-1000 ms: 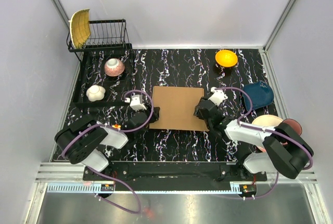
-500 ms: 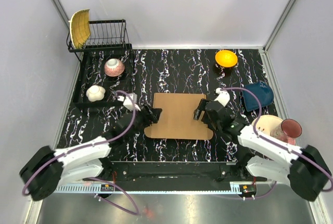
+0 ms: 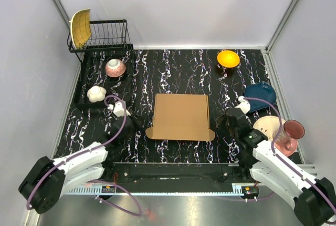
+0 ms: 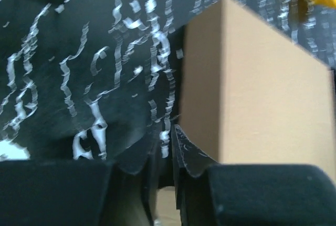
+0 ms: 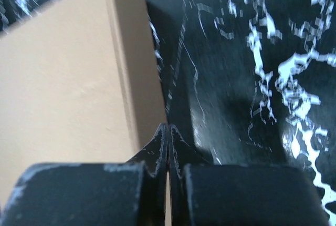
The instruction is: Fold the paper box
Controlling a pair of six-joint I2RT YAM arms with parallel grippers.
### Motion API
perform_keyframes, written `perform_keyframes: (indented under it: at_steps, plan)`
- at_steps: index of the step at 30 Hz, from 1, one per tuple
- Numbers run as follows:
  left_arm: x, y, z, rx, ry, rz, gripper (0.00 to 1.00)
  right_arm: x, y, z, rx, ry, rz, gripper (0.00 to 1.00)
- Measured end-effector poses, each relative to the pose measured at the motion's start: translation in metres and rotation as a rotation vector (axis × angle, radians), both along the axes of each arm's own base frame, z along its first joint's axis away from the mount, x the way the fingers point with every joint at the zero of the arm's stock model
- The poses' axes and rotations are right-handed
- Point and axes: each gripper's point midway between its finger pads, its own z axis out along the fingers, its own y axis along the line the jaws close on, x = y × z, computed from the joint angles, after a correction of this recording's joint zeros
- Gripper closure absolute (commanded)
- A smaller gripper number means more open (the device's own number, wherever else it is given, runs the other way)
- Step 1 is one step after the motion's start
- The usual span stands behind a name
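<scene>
You have one black marbled counter [image 3: 173,68], and on its middle lies one paper box [image 3: 181,115], flat, with a small tab sticking out at each near corner. Two arms reach in from the near edge, one on either side of the box.

At the far left stands one wire dish rack [image 3: 107,34] with one yellow plate [image 3: 80,28] propped in it. In front of that is one black tray [image 3: 79,86].

I count five bowls: a pink one [image 3: 115,67] and a white one [image 3: 96,93] in the tray, an orange one [image 3: 228,58], a dark blue one [image 3: 261,95] and a beige one [image 3: 269,125]. One maroon cup [image 3: 293,129] sits next to the beige bowl, perhaps touching it.

Your left pincer [image 4: 167,155] sits just left of the box with its tips a sliver apart on nothing. Your right pincer [image 5: 168,131] sits just right of it, tips pressed together and empty.
</scene>
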Motion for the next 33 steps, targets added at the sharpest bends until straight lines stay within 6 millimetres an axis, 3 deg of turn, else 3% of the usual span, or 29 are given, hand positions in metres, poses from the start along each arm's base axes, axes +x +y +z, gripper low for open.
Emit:
perform_keyframes:
  at_steps: [3,7,17,33]
  plan:
    - [-0.006,0.011,-0.029,-0.005,0.083,0.023,0.88,-0.015,0.004,-0.037,0.003,0.110,0.028,1.00]
    - [-0.003,0.008,-0.037,-0.057,0.120,0.010,0.89,-0.018,0.014,-0.054,0.027,0.176,0.054,1.00]
    - [0.006,-0.018,-0.024,-0.181,0.084,-0.076,0.93,-0.004,0.028,-0.046,0.090,0.116,0.075,1.00]
    - [0.005,-0.034,-0.033,-0.218,0.113,-0.158,0.96,-0.005,0.031,-0.050,0.114,0.109,0.094,1.00]
